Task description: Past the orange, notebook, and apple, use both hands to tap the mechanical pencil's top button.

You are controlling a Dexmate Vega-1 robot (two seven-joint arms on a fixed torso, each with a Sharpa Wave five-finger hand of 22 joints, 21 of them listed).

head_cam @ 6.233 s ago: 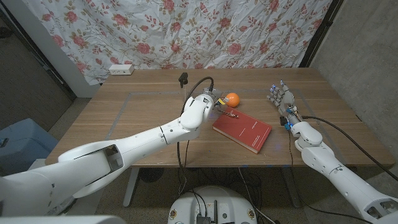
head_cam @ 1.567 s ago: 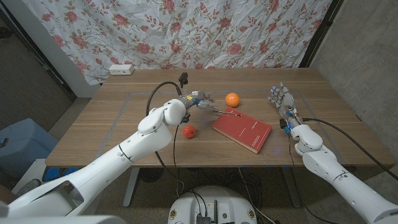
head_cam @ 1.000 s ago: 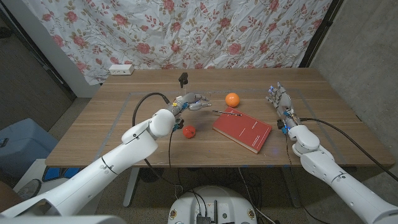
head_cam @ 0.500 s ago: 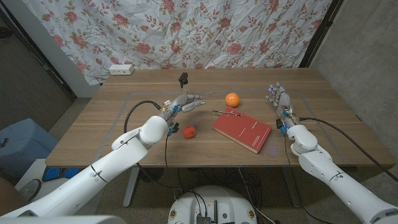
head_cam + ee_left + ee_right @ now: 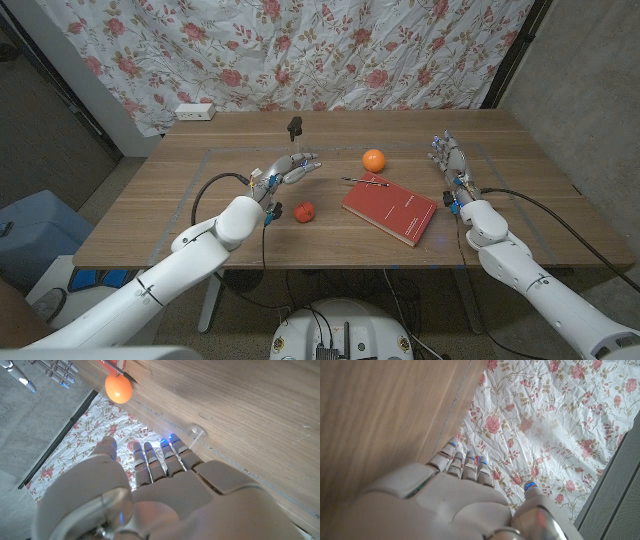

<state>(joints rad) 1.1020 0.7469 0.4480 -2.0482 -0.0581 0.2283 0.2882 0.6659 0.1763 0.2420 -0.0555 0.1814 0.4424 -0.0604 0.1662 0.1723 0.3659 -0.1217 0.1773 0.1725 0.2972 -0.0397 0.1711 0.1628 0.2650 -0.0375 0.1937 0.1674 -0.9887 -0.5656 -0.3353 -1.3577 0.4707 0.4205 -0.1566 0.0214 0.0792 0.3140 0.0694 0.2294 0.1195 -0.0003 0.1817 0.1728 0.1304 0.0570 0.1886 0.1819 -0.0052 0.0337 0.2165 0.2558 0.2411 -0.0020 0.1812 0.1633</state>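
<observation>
The mechanical pencil (image 5: 365, 182) lies across the far left corner of the red notebook (image 5: 392, 209), its tip pointing left. The red apple (image 5: 304, 210) sits left of the notebook. My left hand (image 5: 286, 169) hovers open, fingers spread, behind and left of the apple, a good way from the pencil. My right hand (image 5: 448, 156) stands open with fingers extended, right of the notebook. In the left wrist view, my left hand (image 5: 150, 485) reaches over bare wood toward the orange (image 5: 118, 389). The right wrist view shows my right hand (image 5: 445, 495) holding nothing.
A small black object (image 5: 295, 127) stands on the table behind my left hand. A white power strip (image 5: 194, 111) lies at the far left edge. A floral curtain (image 5: 330, 50) hangs behind the table. A faint taped outline marks the work area.
My left arm has drawn back to the left, away from the pencil and notebook, uncovering the apple. Its hand is now open behind the apple. The right hand has barely moved.
</observation>
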